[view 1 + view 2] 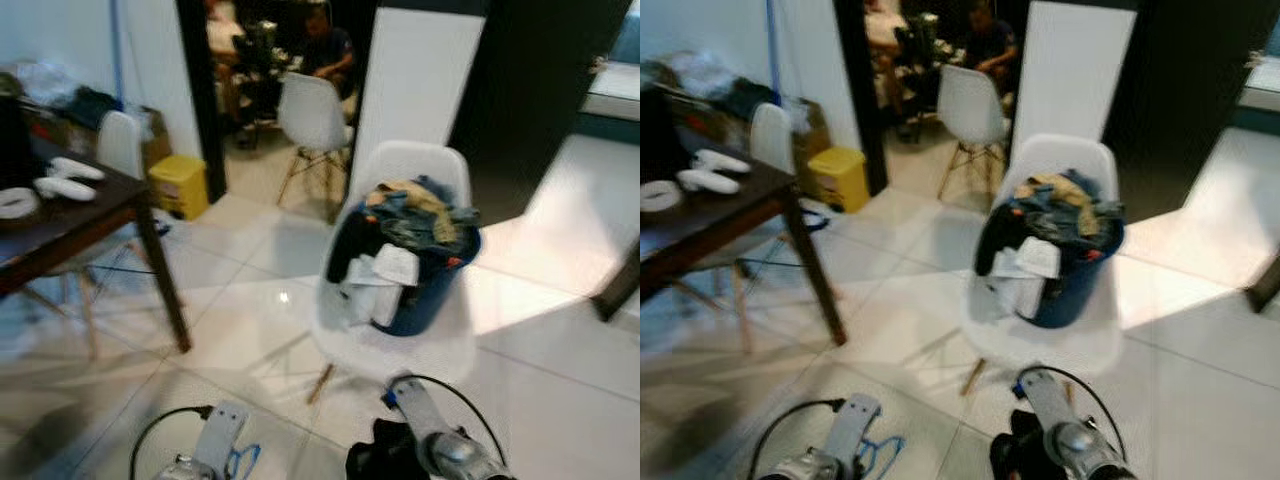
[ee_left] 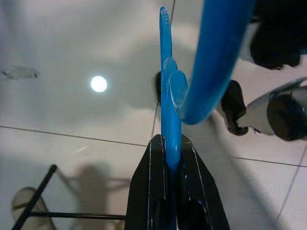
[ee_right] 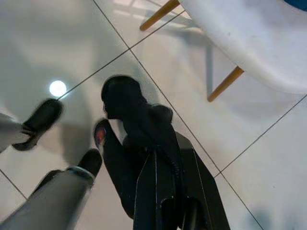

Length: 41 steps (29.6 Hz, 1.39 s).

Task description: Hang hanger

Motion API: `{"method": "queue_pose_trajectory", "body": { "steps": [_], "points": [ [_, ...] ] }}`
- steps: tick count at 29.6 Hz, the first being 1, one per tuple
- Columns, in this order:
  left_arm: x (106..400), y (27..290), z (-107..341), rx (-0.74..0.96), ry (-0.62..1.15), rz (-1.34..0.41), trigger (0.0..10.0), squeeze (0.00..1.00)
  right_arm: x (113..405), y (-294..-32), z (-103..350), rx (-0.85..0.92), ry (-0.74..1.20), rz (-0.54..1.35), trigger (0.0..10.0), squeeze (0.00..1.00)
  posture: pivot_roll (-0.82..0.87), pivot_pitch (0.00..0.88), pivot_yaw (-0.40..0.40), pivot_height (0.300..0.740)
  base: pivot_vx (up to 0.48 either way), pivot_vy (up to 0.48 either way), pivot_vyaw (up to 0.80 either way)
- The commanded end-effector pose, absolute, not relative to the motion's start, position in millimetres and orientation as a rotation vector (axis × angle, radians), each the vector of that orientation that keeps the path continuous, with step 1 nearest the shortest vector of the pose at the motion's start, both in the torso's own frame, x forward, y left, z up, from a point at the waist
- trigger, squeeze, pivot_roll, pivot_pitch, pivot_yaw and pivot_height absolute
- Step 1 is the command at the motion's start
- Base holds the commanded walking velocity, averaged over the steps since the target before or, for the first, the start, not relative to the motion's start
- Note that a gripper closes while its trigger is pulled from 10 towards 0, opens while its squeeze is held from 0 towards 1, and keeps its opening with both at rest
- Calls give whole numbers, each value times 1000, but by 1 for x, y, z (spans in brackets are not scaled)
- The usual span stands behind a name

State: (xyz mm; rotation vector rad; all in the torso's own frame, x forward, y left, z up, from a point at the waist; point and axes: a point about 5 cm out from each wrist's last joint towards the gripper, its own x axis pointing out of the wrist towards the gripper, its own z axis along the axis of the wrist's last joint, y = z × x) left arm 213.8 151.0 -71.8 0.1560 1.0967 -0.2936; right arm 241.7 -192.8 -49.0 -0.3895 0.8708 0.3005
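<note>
Left wrist view: left gripper (image 2: 171, 158) is clenched on the blue hanger (image 2: 169, 103), pinching a thin bar of it between the two black fingers (image 2: 146, 191). The hook curls up past the camera. In the head views the hanger shows as a blue loop beside the left arm, low and near, over the tiled floor (image 1: 230, 330).

Right wrist view: right gripper (image 3: 160, 177) is clamped on a black garment (image 3: 132, 112), which bunches above the fingertips and hangs loose.

Scene ahead: white chair (image 1: 400, 300) carrying a blue laundry basket (image 1: 430, 290) heaped with clothes (image 1: 410, 225). Dark table (image 1: 80, 220) to the left, yellow bin (image 1: 180, 185) far left by a doorway, a second white chair (image 1: 315, 110) beyond it, a person seated farther in. No rail or rack can be made out; head views are blurred.

Risks, as judgement:
- Grip is on a narrow edge only. A jolt while walking could twist the hanger in the fingers or let it slide out.
- The hook sticks out from the gripper; passing close to the chair shell, basket rim or table leg could snag it.
- The garment dangles near the robot's feet and the chair's wooden legs; it could catch or drag.
- With no hanging place visible, heading is uncertain; a wrong turn means more carrying, more chance of a drop.
- Glossy tiles and blur suggest movement; footing matters with both grippers occupied.
</note>
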Motion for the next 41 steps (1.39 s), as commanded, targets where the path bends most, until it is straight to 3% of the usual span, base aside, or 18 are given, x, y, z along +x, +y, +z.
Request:
{"method": "queue_pose_trajectory", "body": {
  "steps": [1,13,19,23,29,30,31,33,35,37,41],
  "points": [
    [217,149,-70,147,1078,-286,10000,0,245,-193,-47,-367,857,290,10000,0,-54,0,-79,740,0,0,800],
    [219,151,-69,149,1058,-239,10000,0,246,-192,-45,-333,829,289,10000,0,-52,0,-77,740,447,0,105],
    [219,151,-69,88,1014,-143,10000,0,248,-190,-42,-296,756,281,10000,0,-38,0,-77,740,466,0,729],
    [222,155,-67,1,910,8,10000,0,254,-184,-35,-365,656,372,10000,0,-33,0,-76,740,453,0,769],
    [226,157,-62,-1,816,35,10000,0,256,-175,-31,-430,608,498,10000,0,-30,0,-66,740,445,0,701],
    [265,179,-31,73,666,-27,10000,0,321,-210,49,-363,384,519,10000,0,-30,0,-63,740,412,0,0],
    [265,179,-31,73,666,-27,10000,0,321,-210,49,-363,384,519,10000,0,-30,0,-63,740,412,0,0],
    [310,199,20,112,488,-158,10000,0,358,-231,131,-266,136,524,10000,0,-26,0,-65,740,407,0,0],
    [321,198,37,102,422,-240,10000,0,366,-232,153,-215,54,517,10000,0,-26,0,-65,740,401,0,0],
    [326,182,71,87,258,-535,10000,0,380,-223,204,-121,-142,550,10000,0,-16,0,-70,740,247,0,0],
    [318,173,96,69,173,-727,10000,0,386,-215,233,-92,-253,548,10000,0,-7,0,-72,740,253,0,0]
  ]
}}
